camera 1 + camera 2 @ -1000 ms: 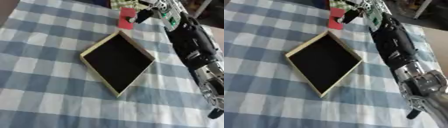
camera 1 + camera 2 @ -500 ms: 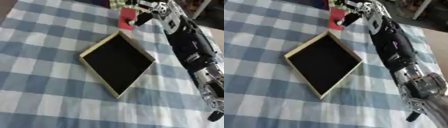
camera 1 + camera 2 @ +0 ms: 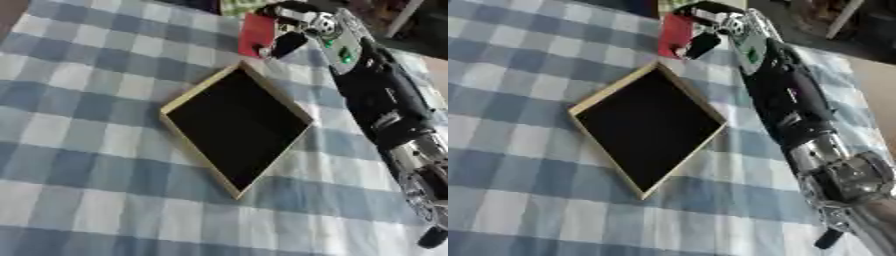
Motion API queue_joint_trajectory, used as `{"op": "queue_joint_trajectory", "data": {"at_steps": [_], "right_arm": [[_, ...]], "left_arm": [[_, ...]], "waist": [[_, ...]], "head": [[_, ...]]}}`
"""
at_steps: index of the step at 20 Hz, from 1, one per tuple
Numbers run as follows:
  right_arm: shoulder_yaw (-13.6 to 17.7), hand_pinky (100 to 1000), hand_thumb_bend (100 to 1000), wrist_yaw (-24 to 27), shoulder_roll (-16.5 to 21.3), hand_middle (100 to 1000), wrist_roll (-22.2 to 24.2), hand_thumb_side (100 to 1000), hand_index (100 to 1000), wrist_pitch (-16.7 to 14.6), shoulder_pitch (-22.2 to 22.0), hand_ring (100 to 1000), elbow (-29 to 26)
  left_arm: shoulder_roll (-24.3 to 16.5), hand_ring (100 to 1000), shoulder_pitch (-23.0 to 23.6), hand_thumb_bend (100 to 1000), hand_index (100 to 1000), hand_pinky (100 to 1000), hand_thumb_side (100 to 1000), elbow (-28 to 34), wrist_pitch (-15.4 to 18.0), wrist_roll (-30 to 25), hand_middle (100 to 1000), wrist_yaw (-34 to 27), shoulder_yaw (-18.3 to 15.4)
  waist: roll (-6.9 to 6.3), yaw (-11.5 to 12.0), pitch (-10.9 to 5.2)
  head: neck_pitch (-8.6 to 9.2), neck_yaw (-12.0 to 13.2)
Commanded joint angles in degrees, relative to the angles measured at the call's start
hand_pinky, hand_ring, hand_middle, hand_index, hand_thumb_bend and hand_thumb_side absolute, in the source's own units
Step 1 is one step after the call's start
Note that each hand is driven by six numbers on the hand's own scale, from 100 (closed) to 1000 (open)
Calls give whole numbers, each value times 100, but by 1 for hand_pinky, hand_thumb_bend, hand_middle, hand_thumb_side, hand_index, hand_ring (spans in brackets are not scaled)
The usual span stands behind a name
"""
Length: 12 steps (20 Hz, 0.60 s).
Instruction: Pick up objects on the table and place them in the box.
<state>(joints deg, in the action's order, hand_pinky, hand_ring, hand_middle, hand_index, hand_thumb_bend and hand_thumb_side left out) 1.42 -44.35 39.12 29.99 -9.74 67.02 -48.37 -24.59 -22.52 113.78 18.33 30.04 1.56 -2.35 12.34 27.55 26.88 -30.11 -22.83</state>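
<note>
Nearest the camera lies the blue-and-white checked tablecloth (image 3: 79, 190), covering the whole table. At the 4 to 5 o'clock edge of the view, the silver joints of the right arm (image 3: 837, 175) enter; the arm runs black and thick up toward 1 o'clock.

In the middle of the cloth sits the box (image 3: 175, 107), a shallow tray with a pale wooden rim and a black inside, turned so its corners point like a diamond. Nothing can be made out inside it.

Beyond the box's far corner, at about 12 o'clock, the right hand (image 3: 293, 30) is reached out over the cloth. Its fingers (image 3: 284, 45) are open beside a red object (image 3: 256, 30), flat and roughly rectangular, which the hand approaches from the right side. The red object stands near the box's far corner but outside the rim; whether its lower edge touches the cloth cannot be told. Just behind the hand, at the table's far edge, are a dark shape and a greenish patch, too blurred to identify.
</note>
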Motion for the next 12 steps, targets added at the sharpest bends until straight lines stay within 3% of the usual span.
{"op": "queue_joint_trajectory", "data": {"at_steps": [1,6,12], "right_arm": [[40,892,160,95,196,695,32,318,922,6,63,853,-27],[42,871,100,249,204,641,-64,315,875,44,65,821,-87],[-54,861,100,408,246,600,-93,255,832,-16,78,791,-317]], "left_arm": [[-42,864,-65,123,729,810,832,81,-18,3,810,29,-6],[-32,865,-60,123,728,812,832,81,-28,-13,811,37,-3],[-42,865,-25,125,730,813,831,81,-46,-43,812,15,-1]], "waist": [[-58,20,-94],[-56,4,-81],[-94,-64,-151]], "head": [[92,-10],[71,8],[-14,27]]}}
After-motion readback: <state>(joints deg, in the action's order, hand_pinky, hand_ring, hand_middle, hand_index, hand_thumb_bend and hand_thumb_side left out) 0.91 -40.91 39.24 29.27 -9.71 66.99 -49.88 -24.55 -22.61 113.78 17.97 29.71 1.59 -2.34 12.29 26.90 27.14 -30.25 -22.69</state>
